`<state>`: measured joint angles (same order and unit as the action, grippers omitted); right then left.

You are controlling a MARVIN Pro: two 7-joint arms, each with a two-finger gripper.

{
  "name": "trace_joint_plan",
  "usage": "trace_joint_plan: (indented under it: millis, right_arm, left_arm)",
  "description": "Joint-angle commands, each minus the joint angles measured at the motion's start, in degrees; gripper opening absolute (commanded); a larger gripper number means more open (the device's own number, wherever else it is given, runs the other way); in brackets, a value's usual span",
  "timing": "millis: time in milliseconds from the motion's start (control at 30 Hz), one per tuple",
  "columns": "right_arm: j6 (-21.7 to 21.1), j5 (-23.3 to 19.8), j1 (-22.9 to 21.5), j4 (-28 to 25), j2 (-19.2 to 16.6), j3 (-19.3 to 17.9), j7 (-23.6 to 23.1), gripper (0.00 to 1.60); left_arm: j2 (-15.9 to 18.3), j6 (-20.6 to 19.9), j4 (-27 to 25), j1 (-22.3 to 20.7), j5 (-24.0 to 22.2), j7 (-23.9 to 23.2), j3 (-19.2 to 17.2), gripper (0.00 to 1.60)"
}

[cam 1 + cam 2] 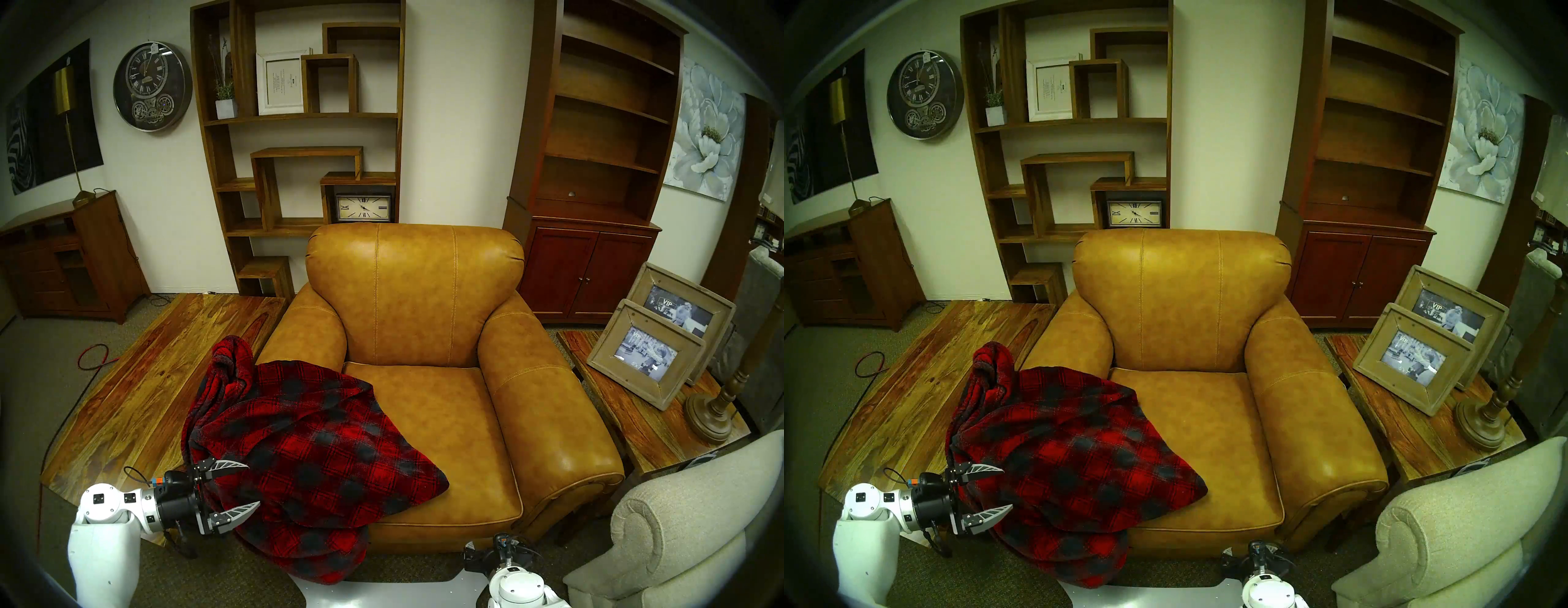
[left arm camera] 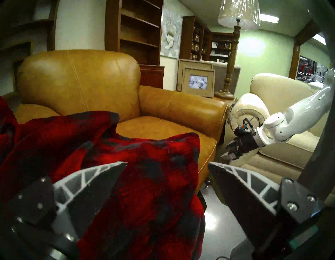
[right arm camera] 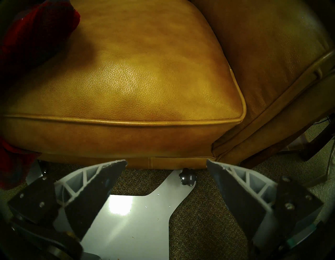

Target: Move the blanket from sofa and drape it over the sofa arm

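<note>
The red and dark plaid blanket (image 1: 305, 446) (image 1: 1072, 458) lies heaped over the front of the tan leather sofa's (image 1: 424, 297) left sofa arm (image 1: 305, 331). It spills onto the seat's left part and hangs down the front toward the floor. My left gripper (image 1: 253, 484) (image 1: 1008, 488) is open at the blanket's front-left edge. In the left wrist view (image 2: 167, 163) the blanket (image 2: 126, 181) fills the space ahead between its spread fingers. My right gripper (image 3: 166, 161) (image 2: 224, 151) is open and empty, low in front of the seat cushion's (image 3: 145, 72) right front corner.
A beige fabric sofa (image 1: 679, 530) stands at the front right. A wooden side table (image 1: 615, 382) right of the armchair bears two picture frames (image 1: 649, 352) and a lamp base (image 1: 708, 416). A wooden slab (image 1: 148, 382) lies left. My base plate (image 3: 136, 217) lies on the carpet.
</note>
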<state>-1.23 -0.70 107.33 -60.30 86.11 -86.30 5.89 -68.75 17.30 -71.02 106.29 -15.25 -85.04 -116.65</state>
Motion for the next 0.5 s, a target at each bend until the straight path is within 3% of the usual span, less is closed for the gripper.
trace_joint_plan:
  millis: [0, 267, 333, 400, 467]
  right_arm:
    - [0.17, 0.04, -0.23, -0.43, -0.03, -0.01, 0.03, 1.60]
    - [0.20, 0.04, -0.27, -0.41, -0.04, 0.00, 0.03, 1.60]
    - [0.17, 0.03, -0.30, -0.34, -0.03, 0.00, 0.03, 1.60]
    - [0.15, 0.03, -0.32, -0.28, -0.03, 0.00, 0.02, 1.60]
    - [0.15, 0.03, -0.34, -0.23, -0.03, 0.00, 0.02, 1.60]
  left_arm:
    - [-6.30, 1.39, -5.64, 6.40, -4.33, 0.04, -1.55, 1.60]
    - [-12.04, 3.54, -12.30, 11.68, -8.57, 0.04, -3.72, 1.60]
    - [-14.14, 3.81, -12.70, 12.73, -9.30, 0.27, -2.31, 1.60]
    - [-14.15, 3.86, -12.35, 13.83, -10.17, 0.78, -0.38, 1.60]
    - [-16.84, 4.26, -12.14, 15.02, -11.08, 1.56, 0.60, 1.60]
